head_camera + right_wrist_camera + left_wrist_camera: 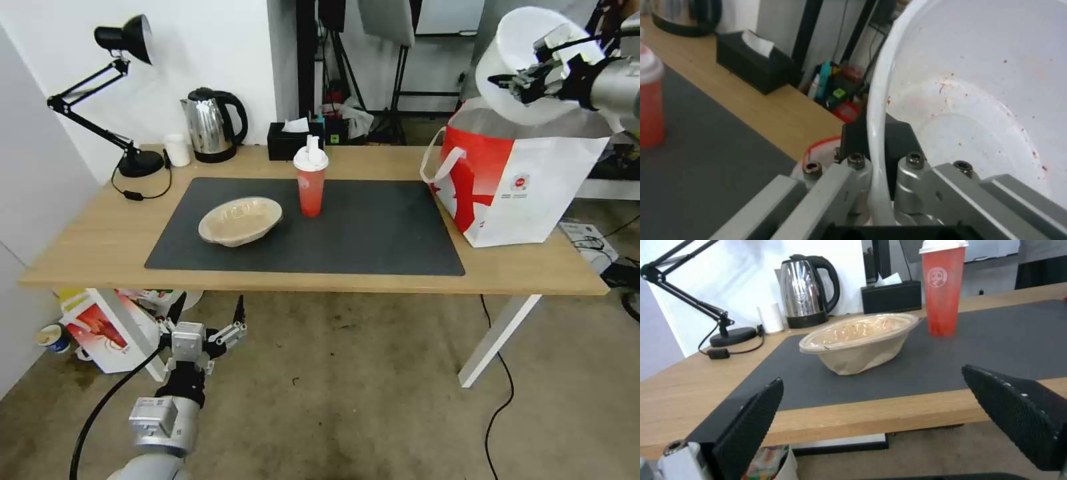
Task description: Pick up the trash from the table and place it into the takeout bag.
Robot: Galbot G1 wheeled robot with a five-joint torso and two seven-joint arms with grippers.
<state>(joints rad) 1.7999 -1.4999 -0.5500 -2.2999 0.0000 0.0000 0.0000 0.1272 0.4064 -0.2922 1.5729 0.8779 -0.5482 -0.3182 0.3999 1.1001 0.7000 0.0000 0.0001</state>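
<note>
Your right tool [517, 81] pinches the rim of the big white bowl [517, 57], tipped right above the takeout bag [527, 180] at 6 o'clock, while your left tool [208, 319] waits open in front of the table [87, 247].

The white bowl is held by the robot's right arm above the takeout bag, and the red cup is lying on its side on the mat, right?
Not quite. The red cup stands upright on the mat, as the head view shows. The rest holds: the right end effector grips the white bowl by its rim above the takeout bag.
</note>
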